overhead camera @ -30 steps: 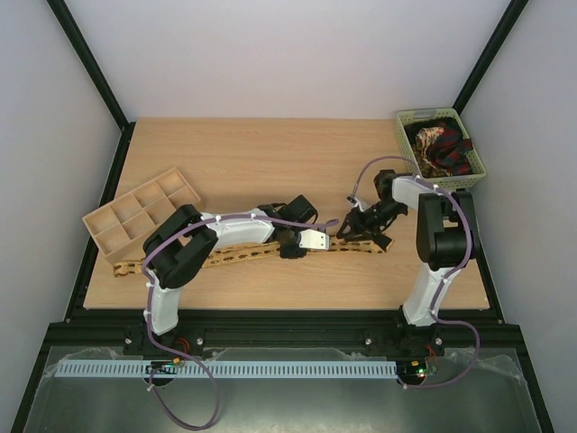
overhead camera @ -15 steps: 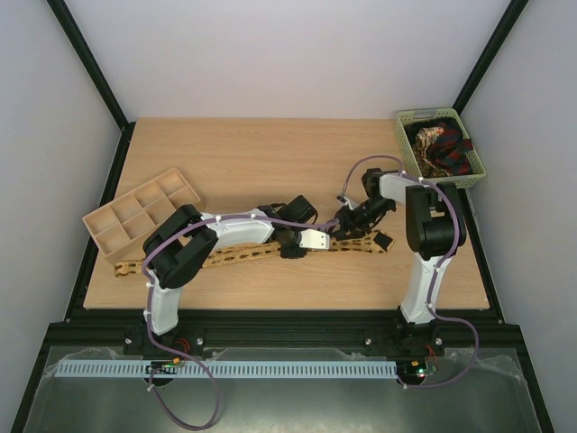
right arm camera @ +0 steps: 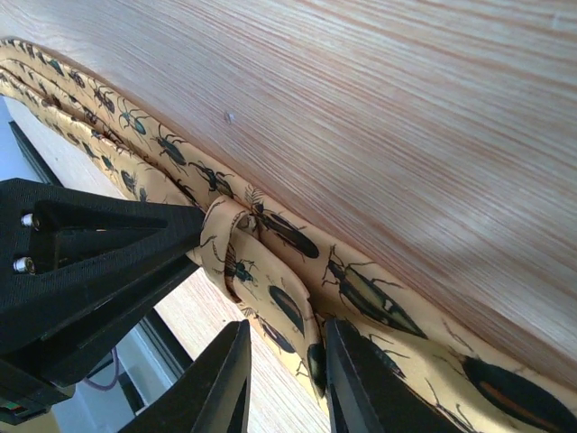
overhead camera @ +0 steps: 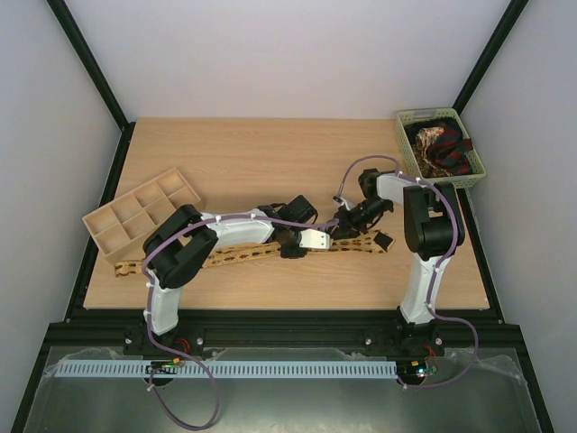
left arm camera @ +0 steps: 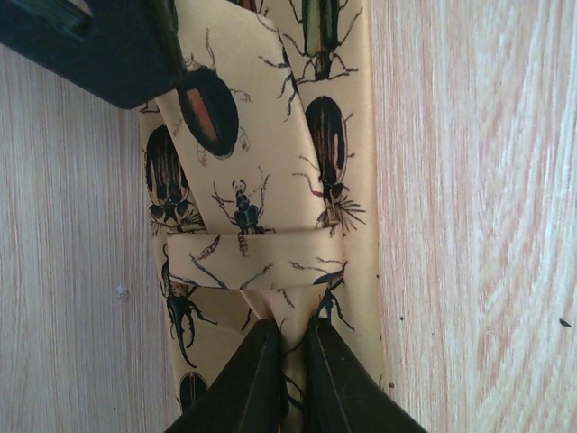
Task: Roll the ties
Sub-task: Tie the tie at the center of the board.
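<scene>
A tan-yellow tie [overhead camera: 243, 254] printed with dark beetles lies stretched across the table from the left edge to the right of centre. My left gripper [overhead camera: 328, 236] is shut on a small raised fold of this tie [left arm camera: 270, 135]; its fingertips [left arm camera: 290, 327] pinch the fabric. My right gripper [overhead camera: 346, 225] sits just right of it, low over the same tie [right arm camera: 361, 289]. Its jaws [right arm camera: 284, 338] are apart around the folded end, and the left finger does not touch the fabric. Other ties, dark red, black and cream, lie bundled in a green basket [overhead camera: 413, 122].
A wooden compartment tray [overhead camera: 140, 212] stands at the left, next to the tie's far end. The green basket is at the back right corner. My left gripper's black body [right arm camera: 81, 262] fills the left of the right wrist view.
My right gripper has moved left along the tie, closer to the left gripper. The left gripper has stayed in place, holding the fold.
</scene>
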Controlling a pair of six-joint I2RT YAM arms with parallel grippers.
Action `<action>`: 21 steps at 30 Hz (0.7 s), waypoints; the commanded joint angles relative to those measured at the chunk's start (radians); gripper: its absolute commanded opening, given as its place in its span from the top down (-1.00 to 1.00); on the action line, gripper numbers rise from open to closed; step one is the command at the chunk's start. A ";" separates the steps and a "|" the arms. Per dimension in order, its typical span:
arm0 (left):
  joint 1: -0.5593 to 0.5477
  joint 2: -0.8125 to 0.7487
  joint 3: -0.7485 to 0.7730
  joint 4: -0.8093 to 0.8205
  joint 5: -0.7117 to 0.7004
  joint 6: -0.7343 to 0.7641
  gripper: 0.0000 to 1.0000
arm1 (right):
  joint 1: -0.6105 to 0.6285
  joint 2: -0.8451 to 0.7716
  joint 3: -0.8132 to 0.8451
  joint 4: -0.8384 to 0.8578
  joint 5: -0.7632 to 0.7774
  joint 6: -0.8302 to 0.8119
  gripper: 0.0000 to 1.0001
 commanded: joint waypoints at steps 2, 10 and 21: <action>0.001 -0.009 -0.017 -0.002 0.024 -0.013 0.78 | 0.017 -0.002 -0.025 -0.059 -0.020 -0.013 0.56; 0.007 -0.011 -0.012 0.004 0.024 -0.023 0.73 | 0.018 -0.007 -0.042 -0.039 0.063 0.000 0.93; 0.201 -0.174 0.060 -0.182 0.190 -0.074 -0.16 | -0.089 -0.116 -0.076 -0.036 0.162 0.005 0.97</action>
